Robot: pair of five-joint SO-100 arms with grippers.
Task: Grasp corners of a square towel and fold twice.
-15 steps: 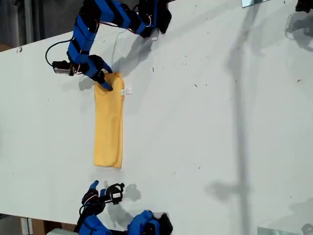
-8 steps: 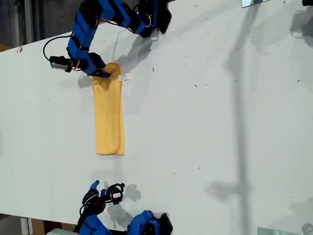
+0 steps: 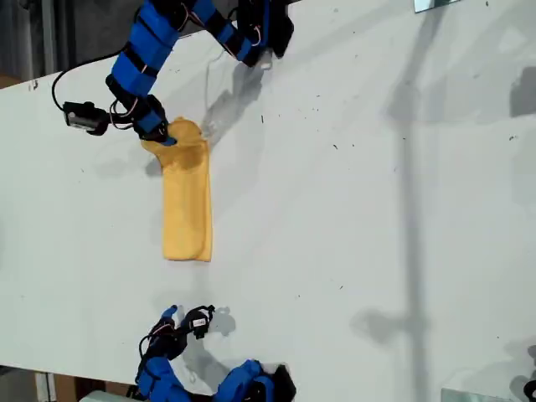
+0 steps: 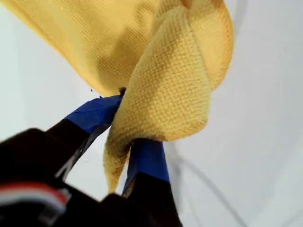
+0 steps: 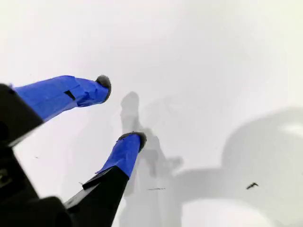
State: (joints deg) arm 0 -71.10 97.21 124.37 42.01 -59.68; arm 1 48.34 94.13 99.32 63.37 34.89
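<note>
The yellow-orange towel (image 3: 186, 197) lies folded into a long narrow strip on the white table (image 3: 352, 209), running down the exterior view. Its upper end (image 3: 180, 138) is bunched and lifted off the table. My first gripper (image 3: 163, 136) is shut on that end; the first wrist view shows the towel (image 4: 161, 80) pinched between the blue fingers (image 4: 97, 113). The white tag is not visible. My second gripper (image 3: 186, 316) hangs open near the exterior view's bottom edge, below the towel's lower end and apart from it. In the second wrist view its fingertips (image 5: 135, 138) hold nothing over bare table.
Both arm bases sit at the table's edges, one at the exterior view's top (image 3: 264, 29), one at its bottom (image 3: 251, 383). A black cable (image 3: 79, 113) loops beside the first gripper. Bare white table stretches toward the exterior view's right.
My first gripper has closed on the towel's upper end and pulled it up and toward the exterior view's left, bunching it. The towel's lower end slid upward. The second gripper shifted slightly.
</note>
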